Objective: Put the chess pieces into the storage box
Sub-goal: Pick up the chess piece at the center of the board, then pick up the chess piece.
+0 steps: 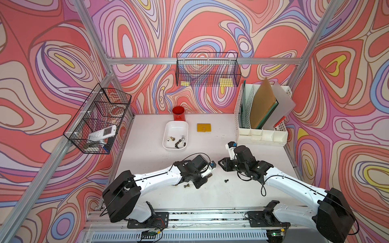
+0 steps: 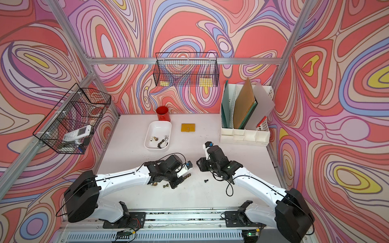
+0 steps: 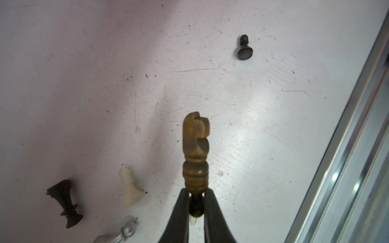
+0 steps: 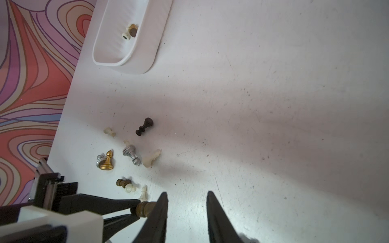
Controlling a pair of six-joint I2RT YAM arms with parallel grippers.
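1. My left gripper [image 3: 195, 196] is clenched on the foot of a brown knight [image 3: 195, 145]. The piece juts straight out past the fingertips, with its head pointing away from the wrist.
2. The right wrist view shows this grasp from the side. From there I cannot tell whether the knight hangs clear of the table [image 4: 273, 105] or grazes it.
3. My right gripper [image 4: 187, 199] has its fingers spread with only bare table between them, so it grasps nothing. One of its fingers stands just beside the tips of the left gripper.
4. The storage box [image 1: 166, 134] sits toward the far side of the table, just in front of a red cup [image 1: 178, 112] and well apart from both grippers. A handful of chess pieces [image 1: 172, 138] lie gathered at its near end: brass, silver, white and dark.
5. A black pawn [image 3: 244, 49] lies on its side, alone on the table between the two arms.
6. More pieces lie loose near the left arm:
   - a gold pawn [image 4: 107, 161] with a silver one touching it
   - a toppled silver piece [image 4: 131, 154]
   - a dark piece [image 4: 145, 126] lying down
   - several small white ones
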